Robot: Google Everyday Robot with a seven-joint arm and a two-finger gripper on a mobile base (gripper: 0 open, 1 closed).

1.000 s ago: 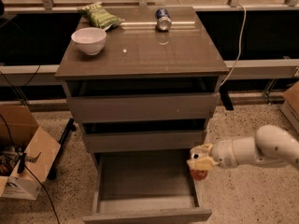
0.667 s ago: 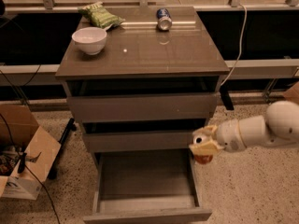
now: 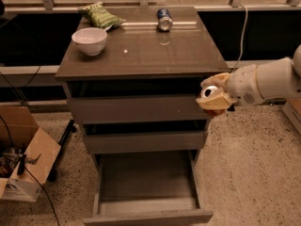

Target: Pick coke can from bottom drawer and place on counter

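Speckled stone floor point(image 3: 249, 173) spreads around a grey-brown cabinet of three drawers that stands before a dark wall, with a pale ledge running behind it. On the glossy table point(image 3: 155, 55) that tops the cabinet sit a white bowl point(image 3: 89, 40) near the left edge, a green snack bag point(image 3: 100, 17) at the back left, and a blue-and-silver can point(image 3: 164, 19) lying on its side at the back, right of the middle. A white cable point(image 3: 242, 32) hangs down behind the right rear corner.

My arm reaches in from the right, and my end effector point(image 3: 212, 97) hangs just off the cabinet's right side, level with the top drawer point(image 3: 136, 108) and below the table's front right corner. Its cream fingers point(image 3: 222, 100) are pinched around the coke can point(image 3: 209, 91), which is tilted so that its silver top shows between them, with a bit of reddish body visible underneath. The coke can is in the air and touches neither the table nor any drawer.

Beneath the middle drawer point(image 3: 143, 141), the bottom drawer point(image 3: 146, 178) is pulled well out towards the camera, its flat front at the lower edge of the view. A cardboard box point(image 3: 21, 159) with open flaps rests on the floor to the left of the cabinet, with dark cords trailing around it.
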